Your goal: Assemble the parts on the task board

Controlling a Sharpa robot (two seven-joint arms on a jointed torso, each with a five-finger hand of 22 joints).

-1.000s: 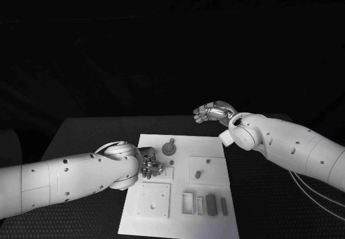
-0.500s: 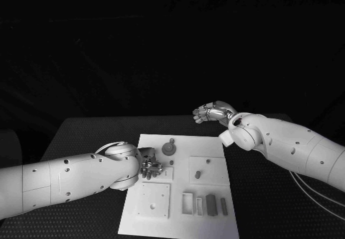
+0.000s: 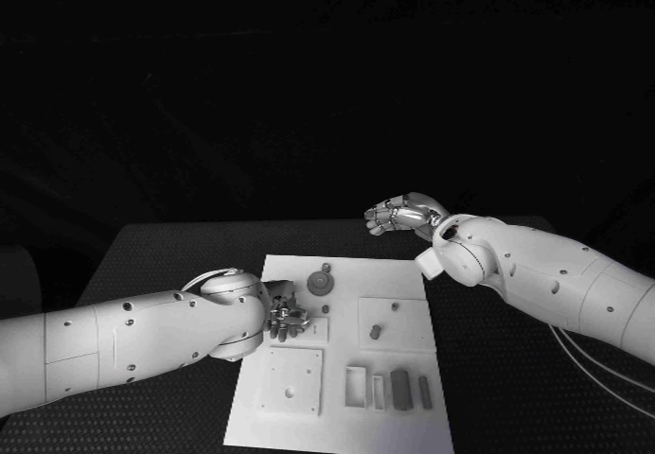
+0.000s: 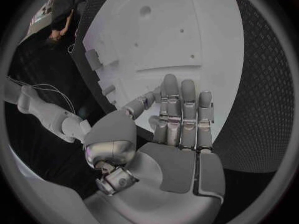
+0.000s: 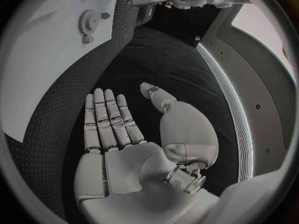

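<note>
Task board point(image 3: 396, 397) lies flat in the middle of the black bench point(image 3: 164, 255), long side running away from me. On it I can see a round gear-like part point(image 3: 321, 281) near the far end, a small dark part point(image 3: 376, 331) on a raised square plate point(image 3: 398, 323) at mid-board, and a row of upright slim parts point(image 3: 389, 389) toward the near end beside a square plate with a hole point(image 3: 293, 379).

My left robot hand point(image 3: 283, 314) sits over the board's left edge, just beside the gear-like part. From the left wrist view the left robot hand point(image 4: 177, 119) has its fingers point(image 4: 187, 104) laid out together over the white surface, the thumb off to the side; I see nothing gripped in it, though I cannot tell whether the fingertips touch the board.

My right robot hand point(image 3: 403, 214) hangs above the bench past the board's far right corner, well apart from the parts. The right wrist view shows its palm flat, fingers point(image 5: 106, 117) straight and side by side, thumb spread away, holding nothing.
</note>
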